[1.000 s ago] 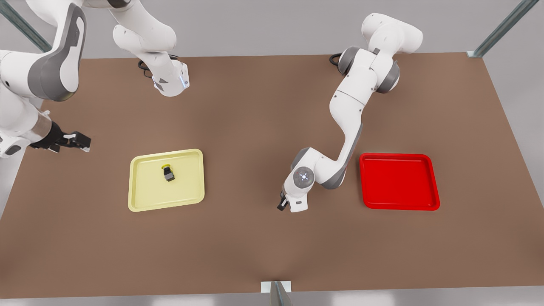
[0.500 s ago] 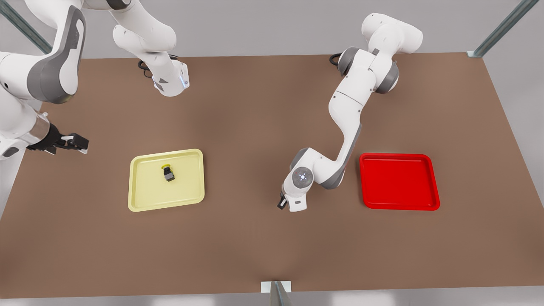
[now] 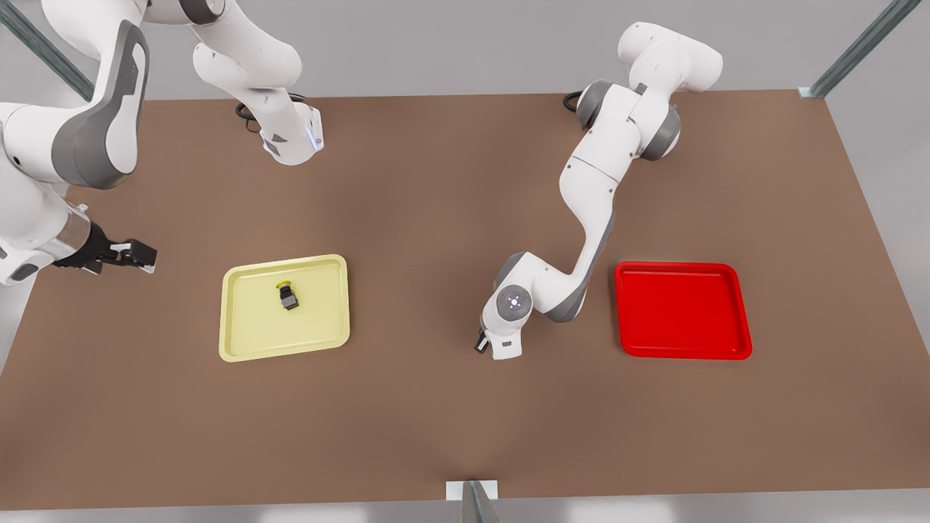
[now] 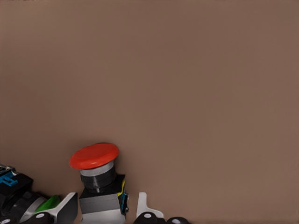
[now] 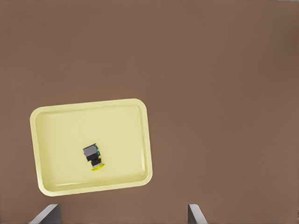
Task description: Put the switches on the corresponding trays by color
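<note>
Left tool, open astride the red switch at mid-worktop, could tip it or nudge the green-capped switch beside it if the pinch lands skewed, while the right tool waits open at the front view's left, well apart from the red tray.

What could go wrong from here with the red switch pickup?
1. The left end effector has its fingers open either side of the red switch, which looks off-centre between them; closing might twist or tip it.
2. The green-capped switch lies right beside one finger and could get knocked or pinched.
3. The red tray is some way off, so a weak grip may drop the switch short.

The right end effector waits open.
</note>
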